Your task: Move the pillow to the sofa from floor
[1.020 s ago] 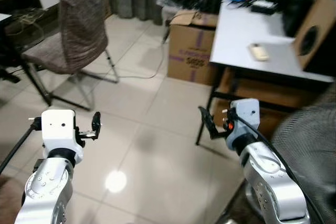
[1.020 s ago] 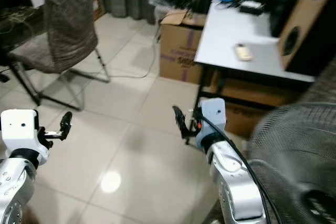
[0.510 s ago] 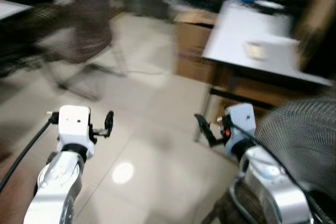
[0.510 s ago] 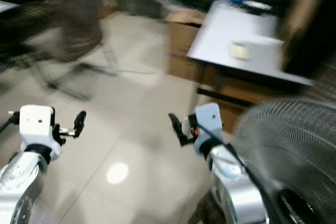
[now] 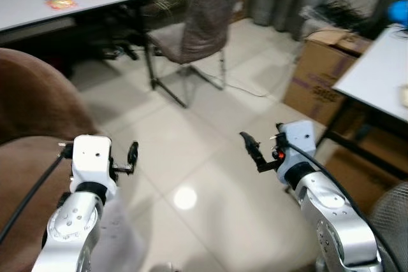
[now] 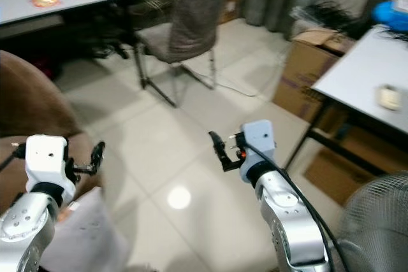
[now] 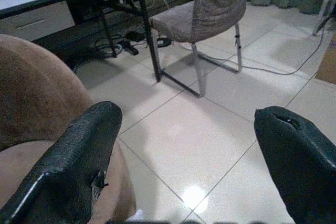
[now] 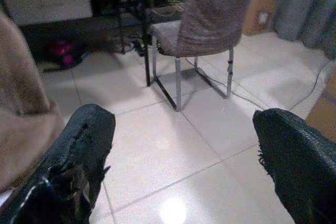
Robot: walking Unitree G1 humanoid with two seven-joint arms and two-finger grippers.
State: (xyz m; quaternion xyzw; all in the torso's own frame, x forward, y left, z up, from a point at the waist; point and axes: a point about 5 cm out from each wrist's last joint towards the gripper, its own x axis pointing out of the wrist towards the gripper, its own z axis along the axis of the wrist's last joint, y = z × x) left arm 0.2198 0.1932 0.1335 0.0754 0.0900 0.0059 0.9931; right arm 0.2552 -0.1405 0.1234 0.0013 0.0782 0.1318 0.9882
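A pale pillow [image 6: 83, 240] lies low at my left, against the front of the brown sofa [image 5: 35, 106], directly below my left arm. My left gripper [image 5: 131, 157] is held out over the sofa's edge, above the pillow, and is open and holds nothing. In the left wrist view its fingers [image 7: 79, 150] stand wide apart over the sofa [image 7: 37, 93] and the tiled floor. My right gripper [image 5: 254, 151] hovers over the bare tiles to the right, open and holding nothing, with its fingers [image 8: 79, 150] wide apart in the right wrist view.
A brown fabric chair [image 5: 204, 11] on metal legs stands ahead on the tiles. Behind it to the left is a white table [image 5: 57, 4]. At the right are a cardboard box [image 5: 322, 81], a white desk [image 5: 382, 74] and a fan grille [image 6: 376, 221].
The camera has swung to the left, bringing the sofa and the pillow into view and sliding the desk and fan to the right. Both grippers keep their open pose.
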